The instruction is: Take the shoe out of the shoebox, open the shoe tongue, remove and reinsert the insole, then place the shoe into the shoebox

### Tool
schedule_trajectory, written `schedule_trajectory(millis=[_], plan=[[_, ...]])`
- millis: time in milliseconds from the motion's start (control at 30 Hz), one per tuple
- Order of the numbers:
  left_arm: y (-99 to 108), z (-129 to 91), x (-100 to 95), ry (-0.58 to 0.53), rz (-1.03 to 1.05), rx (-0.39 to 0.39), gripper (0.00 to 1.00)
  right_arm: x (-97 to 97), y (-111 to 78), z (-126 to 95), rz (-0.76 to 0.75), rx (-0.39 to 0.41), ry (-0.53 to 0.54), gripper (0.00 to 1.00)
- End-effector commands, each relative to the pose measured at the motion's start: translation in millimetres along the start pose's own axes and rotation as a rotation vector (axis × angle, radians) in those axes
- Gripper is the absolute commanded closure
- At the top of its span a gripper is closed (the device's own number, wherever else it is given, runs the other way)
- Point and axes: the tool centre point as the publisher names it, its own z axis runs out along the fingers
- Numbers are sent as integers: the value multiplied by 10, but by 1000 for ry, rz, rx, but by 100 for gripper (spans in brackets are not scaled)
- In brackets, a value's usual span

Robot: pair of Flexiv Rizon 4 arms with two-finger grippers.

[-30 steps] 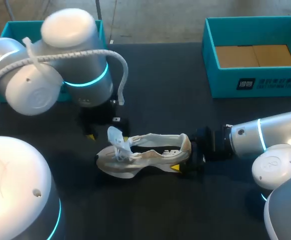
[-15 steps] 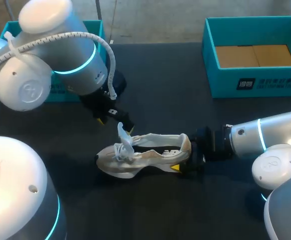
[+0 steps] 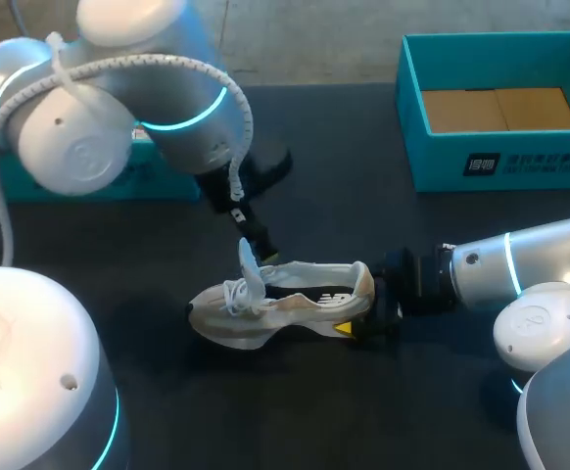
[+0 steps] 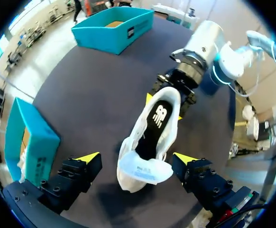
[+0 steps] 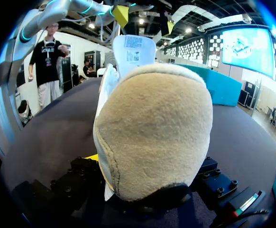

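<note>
**Tongue raised, insole exposed**

Nearest, the right fingers (image 3: pixel 344 328) clamp the heel of the shoe (image 3: pixel 295 299) at mid-counter (image 3: pixel 363 215). Within the last second the left arm rose and shifted over the upright tongue (image 3: pixel 249 262), probably readying the insole (image 4: pixel 159 118) for removal. The left fingers (image 4: pixel 88 157) are spread wide and hold nothing. The shoebox (image 3: pixel 500 166) stands well beyond.

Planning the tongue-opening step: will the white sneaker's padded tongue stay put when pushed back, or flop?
Likely floppy: the white padded tongue curls upright, thin and soft-looking, so it may spring back. The white sneaker probably won't slide, since the right gripper clamps its heel.
</note>
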Motion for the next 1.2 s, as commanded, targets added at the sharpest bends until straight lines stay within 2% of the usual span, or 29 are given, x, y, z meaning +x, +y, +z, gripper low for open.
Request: schedule_trajectory(millis=[33,67,100,133,167,467,933,1200], plan=[[-184,50,30,17,114,-56,0,17,-24,77,0,7,0,100],[-226,64,57,23,140,-61,24,17,-24,77,0,7,0,100],[-257,75,74,28,160,-62,53,17,-24,77,0,7,0,100],[-271,83,85,30,171,-65,64,17,-24,77,0,7,0,100],[-300,100,104,32,192,-64,100,17,-24,77,0,7,0,100],[-402,217,221,109,275,-66,100,17,-24,77,0,7,0,100],[-382,514,449,220,318,-79,100,17,-24,77,0,7,0,100],[-377,719,566,252,317,-112,100,17,-24,77,0,7,0,100]])
